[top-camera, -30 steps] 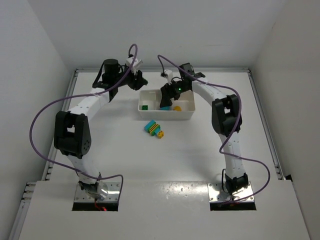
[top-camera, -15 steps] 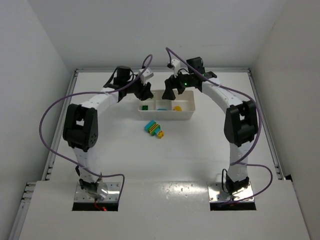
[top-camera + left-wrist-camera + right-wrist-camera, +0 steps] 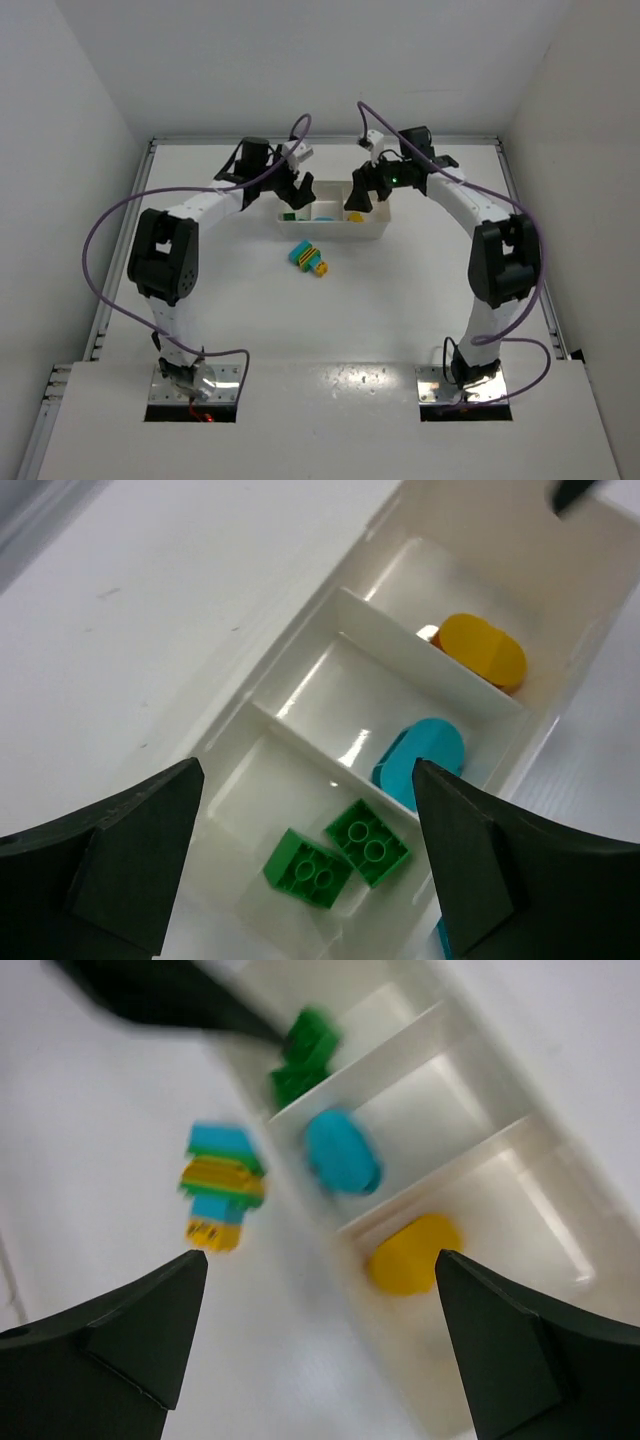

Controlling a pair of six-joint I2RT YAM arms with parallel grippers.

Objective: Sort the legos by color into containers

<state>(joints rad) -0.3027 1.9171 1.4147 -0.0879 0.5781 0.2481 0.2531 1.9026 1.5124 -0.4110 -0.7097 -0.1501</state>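
The tray (image 3: 330, 680) is thin white plastic, glossy, with bright glare on its floors and dividers. The green bricks (image 3: 368, 840) at lower centre are hard shiny plastic with studded tops; the cyan piece (image 3: 425, 755) and yellow piece (image 3: 485, 650) look smooth and slightly satin. The table (image 3: 150, 600) at upper left is white, smooth and mostly matt, faintly scuffed. The left gripper (image 3: 307, 768) has matt dark plastic fingers (image 3: 130, 870). In the overhead view, the base plates (image 3: 195, 390) at the bottom look like shiny metal.
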